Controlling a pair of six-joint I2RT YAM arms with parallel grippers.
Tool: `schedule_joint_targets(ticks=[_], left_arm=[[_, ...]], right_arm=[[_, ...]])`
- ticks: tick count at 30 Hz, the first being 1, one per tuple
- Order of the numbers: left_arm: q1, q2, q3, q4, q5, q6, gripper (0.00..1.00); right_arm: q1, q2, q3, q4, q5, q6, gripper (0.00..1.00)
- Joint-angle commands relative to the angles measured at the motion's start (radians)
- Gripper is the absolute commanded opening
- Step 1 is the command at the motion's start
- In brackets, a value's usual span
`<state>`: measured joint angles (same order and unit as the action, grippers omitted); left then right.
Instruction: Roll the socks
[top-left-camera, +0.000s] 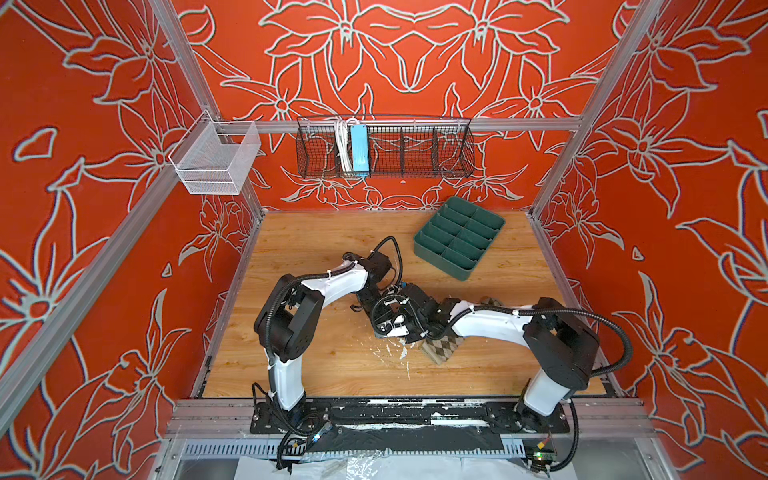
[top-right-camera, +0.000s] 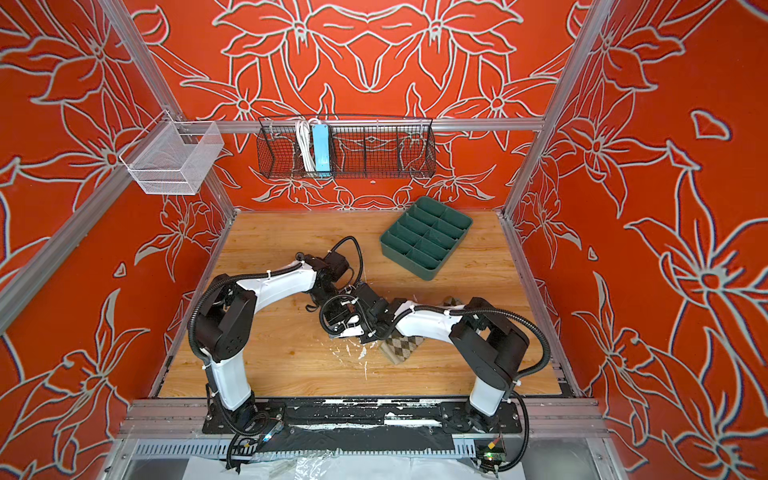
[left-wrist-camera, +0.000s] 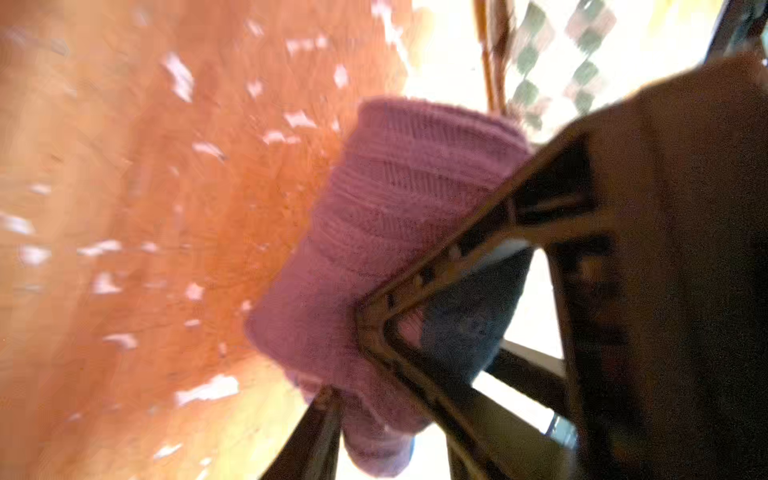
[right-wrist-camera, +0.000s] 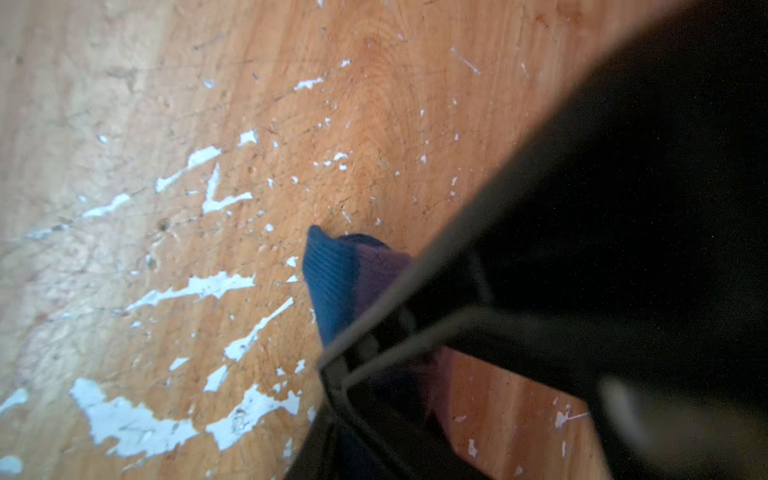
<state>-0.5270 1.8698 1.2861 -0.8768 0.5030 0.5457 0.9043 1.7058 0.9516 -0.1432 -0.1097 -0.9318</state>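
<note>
Both top views: bright, even light, sharp focus; frame lines bow toward 9 and 3 o'clock; soft shadows on the bench (top-left-camera: 316, 249); glare on plastic sheet (top-left-camera: 361, 467) at 6 o'clock. Left wrist view: heavy motion blur, blown-out whites behind purple sock (left-wrist-camera: 395, 232). Right wrist view: bench grain sharp, dark foreground unfocused.

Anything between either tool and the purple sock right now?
Nothing visible. The purple sock sits between the fingers of the left tool, and its blue end lies between the fingers of the right tool. The argyle sock lies to the side under the right arm, not between them.
</note>
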Motion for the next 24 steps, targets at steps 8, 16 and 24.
schedule_joint_targets(ticks=[8,16,24], left_arm=[[-0.031,-0.289,-0.188,0.162,0.075,-0.112,0.46],[-0.031,-0.661,-0.362,0.322,-0.015,-0.178,0.57],[-0.031,-0.969,-0.487,0.360,-0.206,-0.271,0.97]], right_arm=[[-0.032,-0.034,-0.061,-0.110,0.104,0.135,0.00],[-0.063,-0.070,-0.054,-0.175,0.114,0.181,0.00],[-0.112,-0.198,-0.012,-0.143,0.047,0.292,0.00]])
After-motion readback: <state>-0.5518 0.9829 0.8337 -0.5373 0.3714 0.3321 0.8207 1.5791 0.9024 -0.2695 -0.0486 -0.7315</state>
